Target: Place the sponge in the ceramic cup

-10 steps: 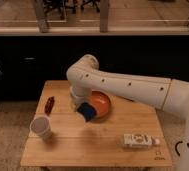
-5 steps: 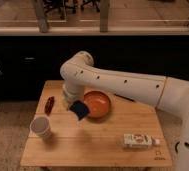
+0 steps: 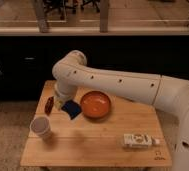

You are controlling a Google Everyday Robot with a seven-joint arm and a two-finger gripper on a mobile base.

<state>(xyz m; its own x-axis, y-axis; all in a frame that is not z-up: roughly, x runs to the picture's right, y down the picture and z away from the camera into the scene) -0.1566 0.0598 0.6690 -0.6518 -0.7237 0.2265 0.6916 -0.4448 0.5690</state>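
A wooden table (image 3: pixel 103 150) stands on a pale floor in front of a long dark cabinet (image 3: pixel 18 70), which fills the middle band of the only camera view.

In this view the white arm (image 3: pixel 123 85) comes in from the right edge and bends down at the left of centre. The gripper (image 3: pixel 67 105) hangs there, above the left part of the table. Its fingers are closed on the sponge (image 3: pixel 73 109), a dark blue block that sits tilted at the end of the arm, off the wood. Just right of the sponge is the orange bowl (image 3: pixel 96 104). Just left of it a small reddish-brown thing (image 3: pixel 49 105) lies near the table edge. The ceramic cup (image 3: pixel 40 127) stands upright in the lower left of the frame, near the sponge but lower and more to the left. A white box (image 3: pixel 137 140) lies in the lower right.

The sponge looks about as wide as the mouth of the cup, so I judge that the step needs care. The block should come exactly over the opening and be lowered close to the rim before the fingers let go. If it is off centre, it may rest on the rim or tip the light cup.
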